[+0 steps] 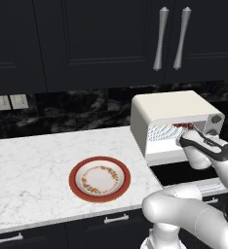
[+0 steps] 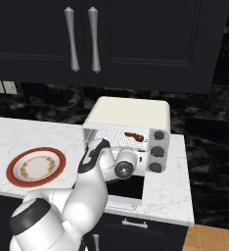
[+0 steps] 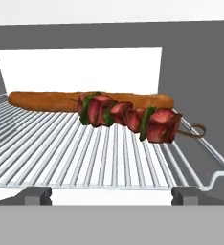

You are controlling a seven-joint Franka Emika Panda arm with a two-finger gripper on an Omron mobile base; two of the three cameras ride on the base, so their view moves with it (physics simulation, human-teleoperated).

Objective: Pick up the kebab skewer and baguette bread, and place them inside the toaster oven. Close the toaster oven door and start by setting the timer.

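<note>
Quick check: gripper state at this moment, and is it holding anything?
Gripper: open, holding nothing; the kebab skewer and baguette bread lie on the rack ahead of it.

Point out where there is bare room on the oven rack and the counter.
On the wire rack, the near half in front of the kebab skewer and baguette bread is free; the back strip is crowded. The open gripper sits at its front edge. On the counter, marble left of the plate is bare; beside the toaster oven the arm crowds.
</note>
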